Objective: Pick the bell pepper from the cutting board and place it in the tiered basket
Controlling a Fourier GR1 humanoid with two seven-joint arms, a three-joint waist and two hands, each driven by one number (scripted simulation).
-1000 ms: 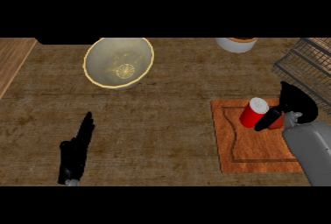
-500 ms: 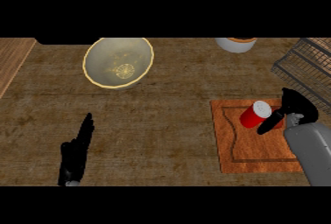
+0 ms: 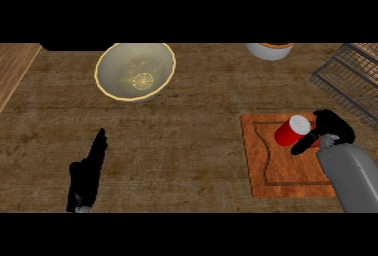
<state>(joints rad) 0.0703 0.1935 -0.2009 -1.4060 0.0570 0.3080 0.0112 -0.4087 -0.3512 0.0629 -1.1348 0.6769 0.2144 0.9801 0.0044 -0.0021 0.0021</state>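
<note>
A red can (image 3: 292,131) lay on the wooden cutting board (image 3: 284,170) at the right of the frame, in the board's upper half, its pale top end turned toward the upper right. The right hand (image 3: 330,131) was over the bell pepper, at the can's right side, its grey forearm coming up from the lower right corner. Its dark fingers (image 3: 301,146) curved down and around the pepper's left side, touching it, while the rest of the hand pressed in from the right; whether the pepper had left the board could not be told from this view.

The tiered basket (image 3: 353,79), a dark wire frame, stood at the upper right edge of the frame, beyond the board and apart from the hand.

The left hand (image 3: 87,172) showed at the lower left, open with fingers straight and pointing toward the top of the frame, holding nothing and resting on the counter (image 3: 199,125).

A pale, gold-rimmed bowl (image 3: 135,71) sat in the upper left part of the frame, well apart from the board. A small white cup with an orange rim (image 3: 269,50) was cut off by the top edge, right of centre.
</note>
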